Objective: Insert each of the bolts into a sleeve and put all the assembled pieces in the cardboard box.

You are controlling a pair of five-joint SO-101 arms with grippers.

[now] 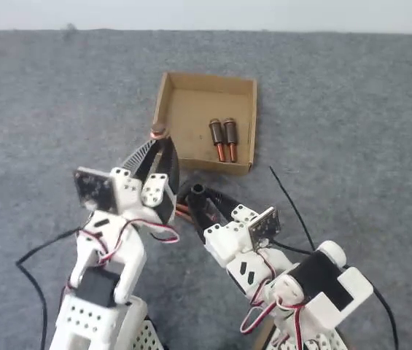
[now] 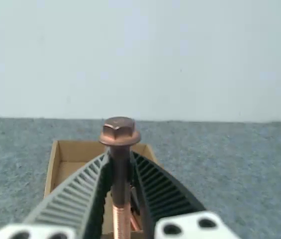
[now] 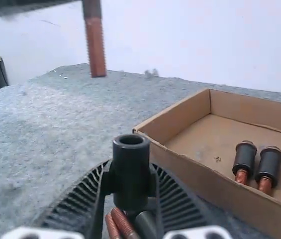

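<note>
Left fingers (image 2: 75, 199) on bolt (image 2: 120, 132), right (image 3: 177, 193) on sleeve (image 3: 130, 172)

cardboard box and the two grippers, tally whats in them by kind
assembled pieces (bolt in sleeve), in the cardboard box: 2
bare bolt, in the left gripper: 1
empty black sleeve, in the right gripper: 1
total: 4
More parts lie under the right gripper, partly hidden, so they are not counted.

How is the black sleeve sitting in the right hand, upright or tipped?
Upright: the sleeve stands in the right hand, open bore facing up.
</note>
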